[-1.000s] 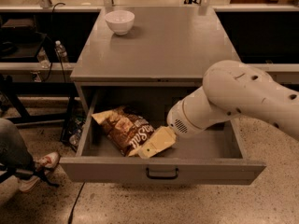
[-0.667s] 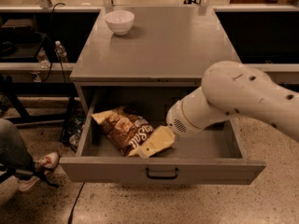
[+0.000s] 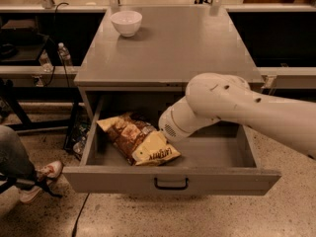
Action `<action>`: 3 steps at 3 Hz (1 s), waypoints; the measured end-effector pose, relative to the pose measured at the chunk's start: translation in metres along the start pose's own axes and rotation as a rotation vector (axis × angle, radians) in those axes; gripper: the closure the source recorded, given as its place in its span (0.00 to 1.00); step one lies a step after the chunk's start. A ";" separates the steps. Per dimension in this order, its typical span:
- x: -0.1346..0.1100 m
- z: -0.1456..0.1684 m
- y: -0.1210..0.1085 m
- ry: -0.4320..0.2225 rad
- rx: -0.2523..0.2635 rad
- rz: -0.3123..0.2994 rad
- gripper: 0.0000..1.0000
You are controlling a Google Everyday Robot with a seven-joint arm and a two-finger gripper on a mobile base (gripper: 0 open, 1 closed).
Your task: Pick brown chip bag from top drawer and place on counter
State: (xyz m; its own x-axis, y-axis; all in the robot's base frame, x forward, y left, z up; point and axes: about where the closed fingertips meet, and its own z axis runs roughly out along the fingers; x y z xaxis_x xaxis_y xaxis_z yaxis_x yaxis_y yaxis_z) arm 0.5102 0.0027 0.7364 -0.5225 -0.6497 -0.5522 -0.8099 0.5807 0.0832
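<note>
In the top drawer (image 3: pixel 118 179) the brown chip bag (image 3: pixel 134 138) lies diagonally, just left of the gripper (image 3: pixel 167 131); its grip state cannot be told.

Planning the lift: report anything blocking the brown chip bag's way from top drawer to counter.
Nothing visible blocks it. The brown chip bag lies uncovered in the open top drawer; a white bowl sits far left on the counter, aside. The claw is visible in front of the bag.

Likely a robotics lab: speckled hard floor (image 3: pixel 222 216), dark workbenches (image 3: pixel 29 71), white robot arm (image 3: pixel 247 107), its pincer visible inside the top drawer (image 3: pixel 123 179).
</note>
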 end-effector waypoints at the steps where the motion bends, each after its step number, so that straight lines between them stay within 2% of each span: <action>1: -0.009 0.042 -0.014 -0.009 0.002 0.003 0.00; 2: -0.014 0.092 -0.036 -0.036 -0.017 0.041 0.00; 3: -0.012 0.114 -0.045 -0.048 -0.035 0.072 0.00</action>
State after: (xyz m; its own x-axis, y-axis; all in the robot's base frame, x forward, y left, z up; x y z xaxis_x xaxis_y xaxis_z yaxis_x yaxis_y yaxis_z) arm 0.5840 0.0404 0.6445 -0.5667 -0.5824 -0.5828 -0.7802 0.6067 0.1524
